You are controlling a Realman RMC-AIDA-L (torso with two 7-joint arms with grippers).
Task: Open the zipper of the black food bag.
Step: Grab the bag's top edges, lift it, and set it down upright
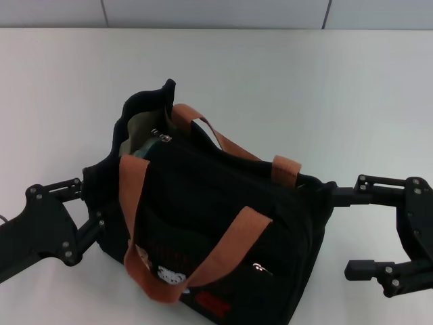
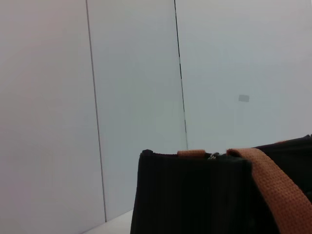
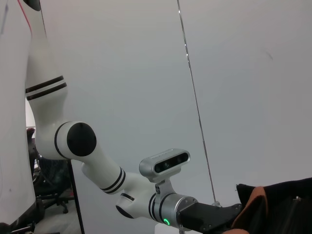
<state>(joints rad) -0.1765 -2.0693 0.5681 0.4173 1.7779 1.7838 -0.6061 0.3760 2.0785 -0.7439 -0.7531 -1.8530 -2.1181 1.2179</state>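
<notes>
Head view: black food bag [image 1: 223,223] between left gripper [image 1: 91,203] – right gripper [image 1: 342,230].

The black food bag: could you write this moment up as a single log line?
black food bag on table | zipper partly open | left gripper at bag's left end | right gripper open beside right end
</notes>
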